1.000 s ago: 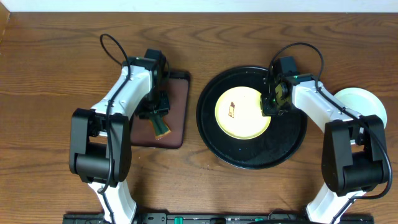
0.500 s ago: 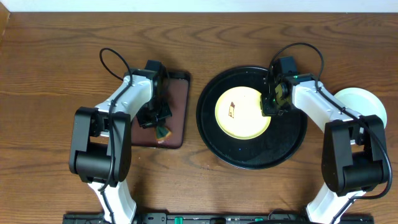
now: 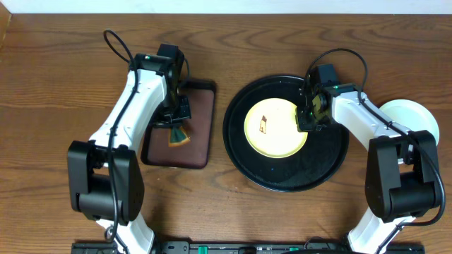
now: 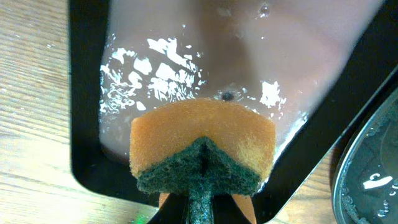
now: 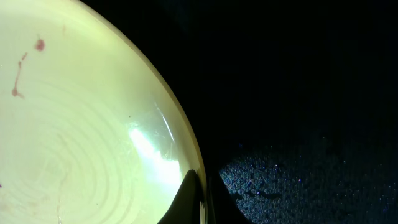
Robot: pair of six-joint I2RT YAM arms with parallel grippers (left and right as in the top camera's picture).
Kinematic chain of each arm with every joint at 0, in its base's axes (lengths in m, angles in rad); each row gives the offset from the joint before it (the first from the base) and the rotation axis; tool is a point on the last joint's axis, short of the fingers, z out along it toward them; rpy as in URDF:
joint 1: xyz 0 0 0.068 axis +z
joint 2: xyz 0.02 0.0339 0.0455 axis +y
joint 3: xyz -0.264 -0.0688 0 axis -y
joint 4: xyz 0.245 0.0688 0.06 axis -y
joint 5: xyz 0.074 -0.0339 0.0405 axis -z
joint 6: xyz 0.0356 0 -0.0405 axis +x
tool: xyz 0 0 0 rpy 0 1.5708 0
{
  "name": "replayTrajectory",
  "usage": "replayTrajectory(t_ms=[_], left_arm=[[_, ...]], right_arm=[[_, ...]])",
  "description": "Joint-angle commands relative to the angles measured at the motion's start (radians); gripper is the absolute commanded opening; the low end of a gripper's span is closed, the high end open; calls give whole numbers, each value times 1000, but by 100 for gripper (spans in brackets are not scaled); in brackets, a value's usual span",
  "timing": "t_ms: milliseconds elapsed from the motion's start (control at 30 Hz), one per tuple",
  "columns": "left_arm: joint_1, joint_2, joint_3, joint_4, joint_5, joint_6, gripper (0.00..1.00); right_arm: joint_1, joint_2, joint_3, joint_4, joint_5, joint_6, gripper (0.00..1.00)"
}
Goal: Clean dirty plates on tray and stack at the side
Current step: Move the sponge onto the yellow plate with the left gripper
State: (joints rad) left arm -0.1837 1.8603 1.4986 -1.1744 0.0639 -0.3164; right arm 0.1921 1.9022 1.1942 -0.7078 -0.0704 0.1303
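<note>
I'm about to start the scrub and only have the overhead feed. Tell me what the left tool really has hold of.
Observer: The left wrist view shows the left tool shut on the sponge, which is bent, with the green layer pinched inward and the orange outward.
Operator: Describe the rectangular tray below it.
Observer: The rectangular tray holds glinting liquid inside its black rim.
Operator: Check the right side's grip.
Observer: The right wrist view shows the right tool shut on the yellow plate, with the rim between its fingers.
</note>
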Motion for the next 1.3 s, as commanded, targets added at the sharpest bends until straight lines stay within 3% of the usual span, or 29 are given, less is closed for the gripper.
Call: replayTrajectory(t_ms=[0,133,333,467,633,700,800,1033,1133,1267], left_arm=[[3,-43,18,-6,-31,18,7],[2,-56,18,2,-40,27,7],[-77,-56,5,89,-273,26,7],[-158,-56,4,103,-430,-53,7],[-198,-58,4,130,-426,-68,7],[-197,-64,4,130,-403,-80,7],[-175,-84,4,138,-256,-85,7],[-189,-85,4,287,314,-91,7],[-224,-76,4,365,393,-144,7],[-286,-53,4,461,394,-180,8]], right_arm=[[-7,-2,-5,-9,13,11,1],[-7,-2,-5,-6,13,11,1],[-7,-2,-5,-3,13,11,1],[-7,-2,-5,-5,12,11,1],[-7,-2,-5,-11,12,11,1],[-7,-2,-5,-11,12,11,1],[-7,-2,-5,-10,8,11,1],[-7,-2,-5,-8,-21,11,1],[-7,-2,-8,7,-40,11,1],[-7,-2,-37,55,-48,27,1]])
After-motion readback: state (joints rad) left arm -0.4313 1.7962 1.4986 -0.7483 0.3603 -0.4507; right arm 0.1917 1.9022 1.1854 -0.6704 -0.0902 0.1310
